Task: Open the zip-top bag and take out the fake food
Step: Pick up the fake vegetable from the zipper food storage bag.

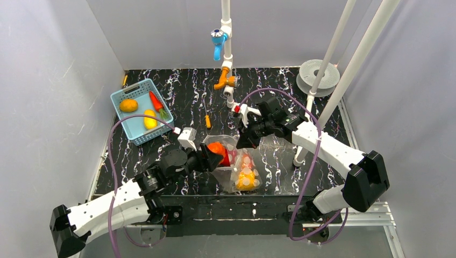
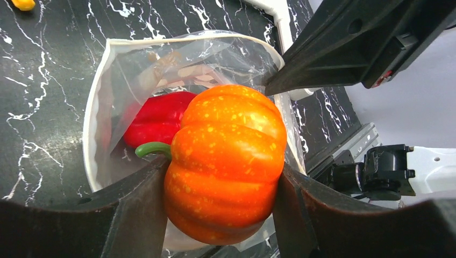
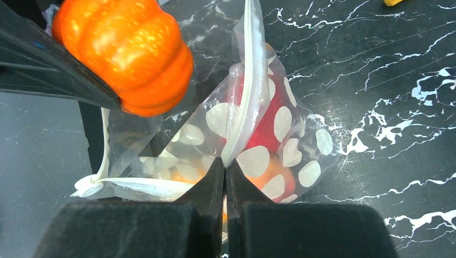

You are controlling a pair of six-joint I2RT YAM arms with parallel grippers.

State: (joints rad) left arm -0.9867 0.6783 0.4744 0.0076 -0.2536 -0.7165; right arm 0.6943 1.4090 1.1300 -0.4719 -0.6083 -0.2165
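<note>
My left pincer (image 2: 221,188) is clenched on an orange pumpkin (image 2: 228,134) at the open mouth of the zip-top bag (image 1: 244,171) — a red pepper (image 2: 156,118) lies inside. My right pincer (image 3: 226,166) pinches the bag's rim, shut tight. The bag sits toward 6 o'clock on the table (image 1: 279,97); the blue basket (image 1: 121,99) — holding 3 fake foods (image 1: 129,105) — stands at 10 o'clock.

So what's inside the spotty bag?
A red pepper and a yellow-orange piece show through the zip-top bag. The left gripper holds an orange pumpkin at its mouth. Anything beneath them is covered.
</note>
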